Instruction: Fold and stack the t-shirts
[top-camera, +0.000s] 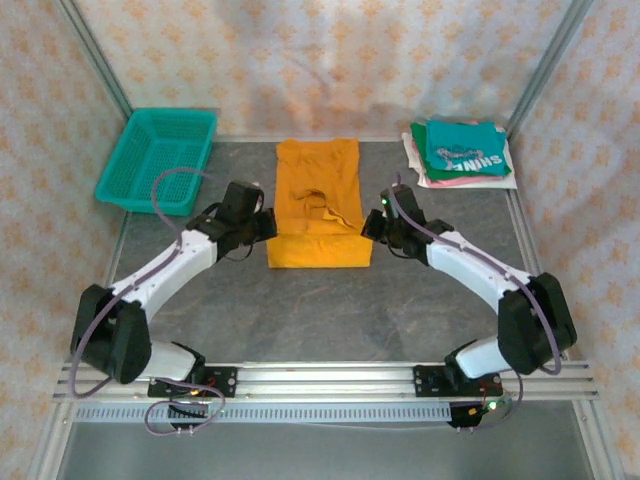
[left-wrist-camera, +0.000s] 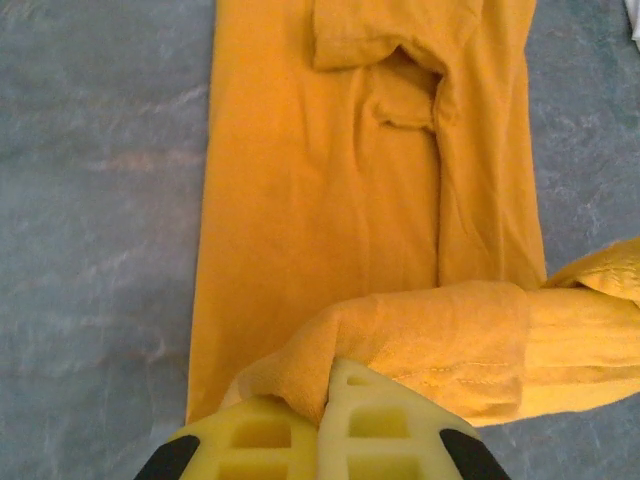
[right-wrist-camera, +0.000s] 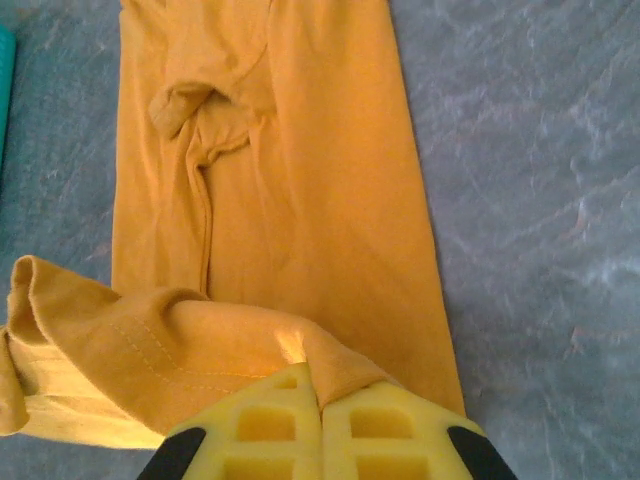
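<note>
Both claws are on the mustard-orange t-shirt (top-camera: 318, 205), which lies lengthwise mid-table with its sleeves folded in and its near hem lifted. The left gripper (left-wrist-camera: 325, 395) is pinched tight on the hem's left corner. The right gripper (right-wrist-camera: 318, 395) is clamped on the right corner, cloth bunching over its yellow fingers. By the look of it this is thin, limp cotton: light, no stiffness, sagging between the two holds. The corners look like the right place to take it, and a taut hem should carry a clean fold. The teal-topped folded stack (top-camera: 460, 152) sits at the table's (top-camera: 330, 310) far right.
</note>
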